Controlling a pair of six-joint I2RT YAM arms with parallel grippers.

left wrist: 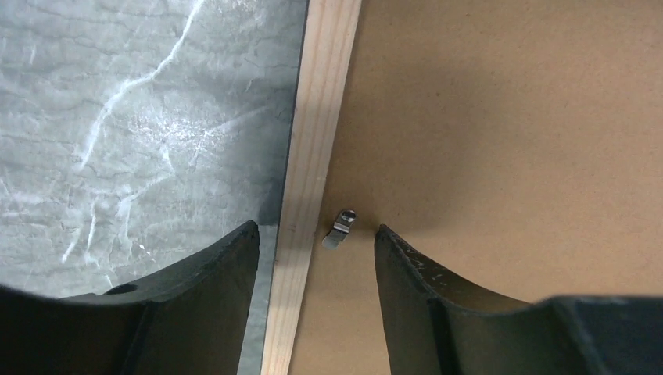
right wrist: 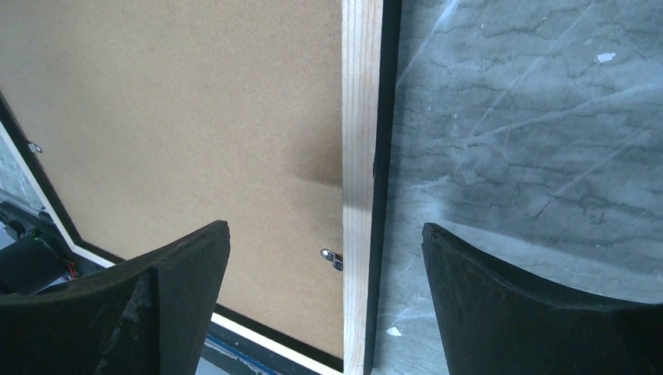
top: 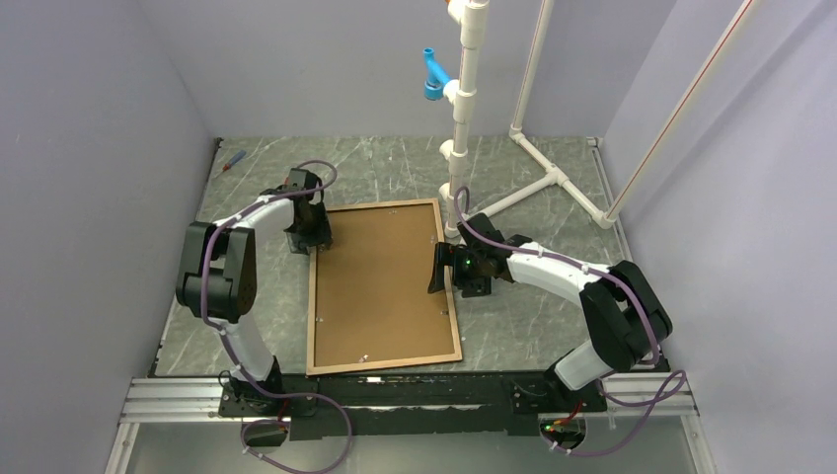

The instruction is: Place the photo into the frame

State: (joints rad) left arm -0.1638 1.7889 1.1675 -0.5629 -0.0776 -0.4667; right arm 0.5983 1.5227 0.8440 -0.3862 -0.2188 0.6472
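Progress: I am reading the frame (top: 385, 364) as lying back-up on the marbled table (top: 533, 326), with the brown backing board (top: 380, 286) sitting inside its rails. I am judging this a late stage, likely clip fastening.
Photo: I am not seeing the print in any view. If it is in, it is lying under the board, and I cannot tell.
Left gripper (left wrist: 314, 230): it is hovering over the far end of the left rail, fingers spread and pinching nothing, straddling the rail and a small metal clip (left wrist: 340, 228) lying on the board just beside it.
Right gripper (right wrist: 324, 228): it is standing spread wide with nothing held, straddling the right rail, with a second clip (right wrist: 332, 258) just inside.
Remaining: I am guessing the clips need checking all round.
Edges: the frame's far right corner is sitting near the white pipe stand (top: 459, 148), and its near rail is lying close to the table's near edge.
Room: bare table is showing outside both long rails.
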